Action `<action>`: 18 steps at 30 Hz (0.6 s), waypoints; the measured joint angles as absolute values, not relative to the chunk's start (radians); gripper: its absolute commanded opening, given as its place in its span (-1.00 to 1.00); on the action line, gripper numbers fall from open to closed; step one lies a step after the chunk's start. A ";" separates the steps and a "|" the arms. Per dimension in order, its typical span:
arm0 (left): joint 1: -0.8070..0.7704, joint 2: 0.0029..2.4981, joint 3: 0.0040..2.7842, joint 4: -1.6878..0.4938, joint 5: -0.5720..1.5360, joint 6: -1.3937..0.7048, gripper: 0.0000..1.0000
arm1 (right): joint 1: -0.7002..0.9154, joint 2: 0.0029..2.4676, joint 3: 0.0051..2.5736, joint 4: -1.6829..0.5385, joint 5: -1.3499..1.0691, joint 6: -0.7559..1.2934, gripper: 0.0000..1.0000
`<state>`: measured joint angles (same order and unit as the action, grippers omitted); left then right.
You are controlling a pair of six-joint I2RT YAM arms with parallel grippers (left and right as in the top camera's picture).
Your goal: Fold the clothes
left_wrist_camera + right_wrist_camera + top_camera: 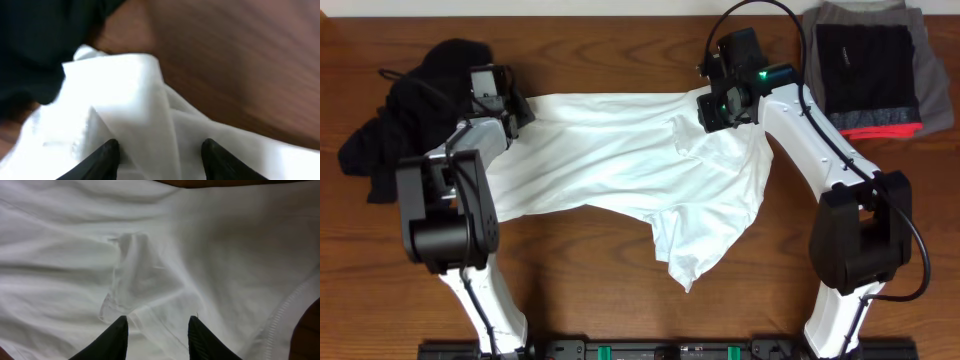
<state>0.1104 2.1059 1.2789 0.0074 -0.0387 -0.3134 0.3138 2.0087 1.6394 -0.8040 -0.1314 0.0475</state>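
1. White T-shirt (620,150) lies rumpled across the middle of the wooden table (620,40). It stretches from one arm to the other, with a loose pointed flap trailing toward the near edge. No fold has been made in it yet.
2. The left gripper (160,145) is at the shirt's left end, just beside the black garment (400,110) heaped at the table's left side. In the wrist view its fingers stand well apart on either side of a raised crease of white cloth, with nothing pinched between them.
3. The right gripper (157,322) is above the shirt's upper right part, near a stitched seam and a small pucker of cloth. Its fingers are partly apart with nothing between them.
4. A stack of folded clothes (868,70) sits in the far right corner, apart from the shirt.
5. Judging by this, the step in hand is taking hold of the shirt at both ends so it can be pulled flat before the first fold.
6. The next move calls for a firm pinch on white cloth alone on each side. The left fingers must stay clear of the black garment. Then an even outward pull should take out the wrinkles and straighten the trailing flap.
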 measured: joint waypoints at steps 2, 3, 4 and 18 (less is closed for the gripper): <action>0.110 2.106 1.279 0.012 -0.040 -0.334 0.08 | 0.314 2.009 1.639 -0.805 -0.132 0.047 -0.20; 0.110 2.107 1.279 0.018 -0.041 -0.342 0.08 | 0.314 2.009 1.639 -0.805 -0.132 0.047 -0.20; 0.110 2.107 1.279 0.026 -0.041 -0.347 0.07 | 0.314 2.009 1.639 -0.805 -0.132 0.047 -0.17; 0.110 2.107 1.279 0.056 -0.041 -0.378 -0.79 | 0.319 2.009 1.639 -0.803 -0.134 0.047 -0.11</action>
<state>0.1104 2.1067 1.2793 0.0555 -0.0414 -0.3779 0.3195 2.0087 1.6394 -0.8032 -0.1345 0.0471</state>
